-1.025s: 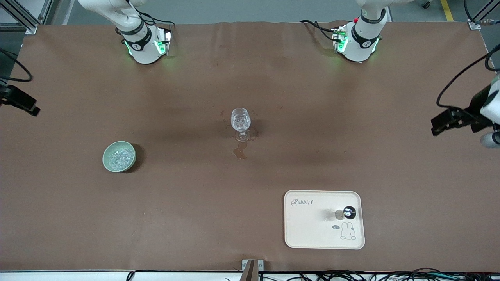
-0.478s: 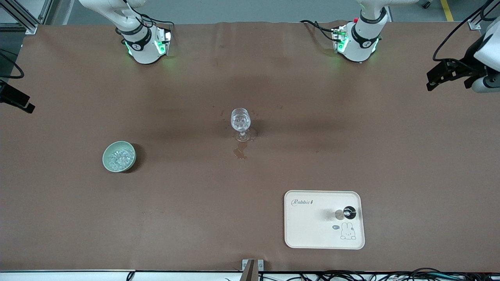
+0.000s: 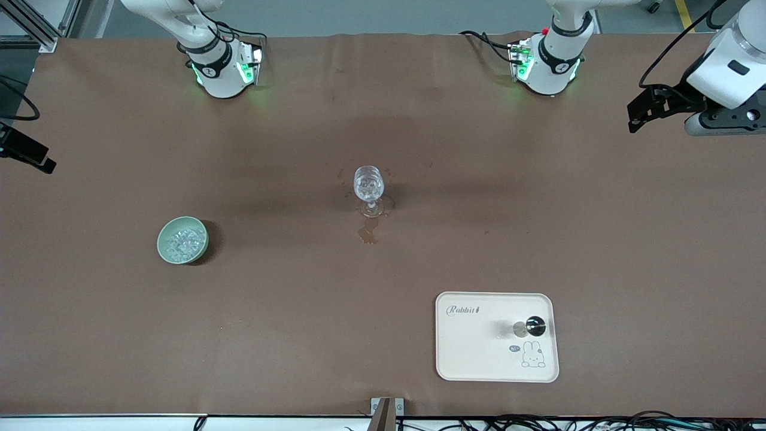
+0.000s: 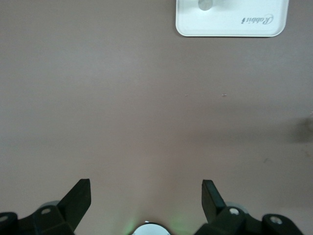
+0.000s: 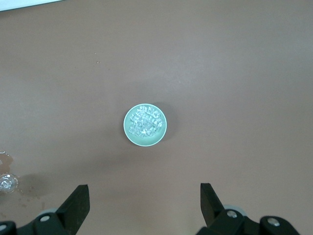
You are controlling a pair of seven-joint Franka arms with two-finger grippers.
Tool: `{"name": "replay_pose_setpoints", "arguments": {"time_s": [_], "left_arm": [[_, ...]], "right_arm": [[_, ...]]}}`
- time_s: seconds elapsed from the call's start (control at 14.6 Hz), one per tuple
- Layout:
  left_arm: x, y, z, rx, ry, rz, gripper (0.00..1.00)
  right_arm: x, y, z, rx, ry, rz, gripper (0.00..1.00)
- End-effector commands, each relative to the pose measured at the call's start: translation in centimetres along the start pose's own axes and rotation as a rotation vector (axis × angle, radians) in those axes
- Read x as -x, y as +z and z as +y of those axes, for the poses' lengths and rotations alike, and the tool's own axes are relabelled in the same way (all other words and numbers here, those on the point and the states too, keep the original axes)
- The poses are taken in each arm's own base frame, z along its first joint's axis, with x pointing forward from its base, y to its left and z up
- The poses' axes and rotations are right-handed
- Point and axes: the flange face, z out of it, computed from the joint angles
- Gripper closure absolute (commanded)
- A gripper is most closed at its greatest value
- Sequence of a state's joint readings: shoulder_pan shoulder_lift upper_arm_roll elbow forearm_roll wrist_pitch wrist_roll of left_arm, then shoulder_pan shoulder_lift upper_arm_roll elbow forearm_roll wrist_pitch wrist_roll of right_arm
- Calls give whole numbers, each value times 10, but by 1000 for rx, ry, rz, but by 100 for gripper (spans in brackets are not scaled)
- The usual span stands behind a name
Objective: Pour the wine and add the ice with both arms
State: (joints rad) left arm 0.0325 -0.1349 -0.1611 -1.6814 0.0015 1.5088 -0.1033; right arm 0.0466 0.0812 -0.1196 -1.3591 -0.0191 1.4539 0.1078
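A clear wine glass [image 3: 368, 184] holding ice stands mid-table; its base also shows in the right wrist view [image 5: 7, 182]. A pale green bowl [image 3: 182, 240] of ice [image 3: 181, 241] sits toward the right arm's end, nearer the front camera than the glass. In the right wrist view the bowl [image 5: 145, 125] lies under my right gripper [image 5: 144, 196], which is open, empty and high. At the table's edge my right gripper [image 3: 33, 157] hangs in the air. My left gripper [image 3: 637, 117] hovers over the left arm's end, open and empty [image 4: 145, 193].
A cream tray [image 3: 479, 353] near the front edge carries a dark-topped bottle [image 3: 535, 326] seen from above; the tray also shows in the left wrist view [image 4: 230, 27]. A small wet stain [image 3: 368, 233] lies just in front of the glass.
My left gripper has swung from the table's edge toward the robots' side and slightly inward over the table. The right gripper has barely moved. Glass, bowl and tray are unchanged.
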Motion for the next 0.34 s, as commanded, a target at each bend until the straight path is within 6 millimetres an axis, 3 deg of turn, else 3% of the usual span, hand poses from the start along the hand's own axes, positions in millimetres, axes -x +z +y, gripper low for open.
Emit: {"name": "replay_pose_setpoints", "arguments": {"time_s": [0.0, 0.27], "left_arm": [[4, -5, 1, 34, -7, 12, 0], [-11, -13, 2, 27, 14, 34, 0]], "right_arm": [[9, 0, -1, -15, -12, -14, 0], [8, 0, 8, -36, 4, -16, 0]]}}
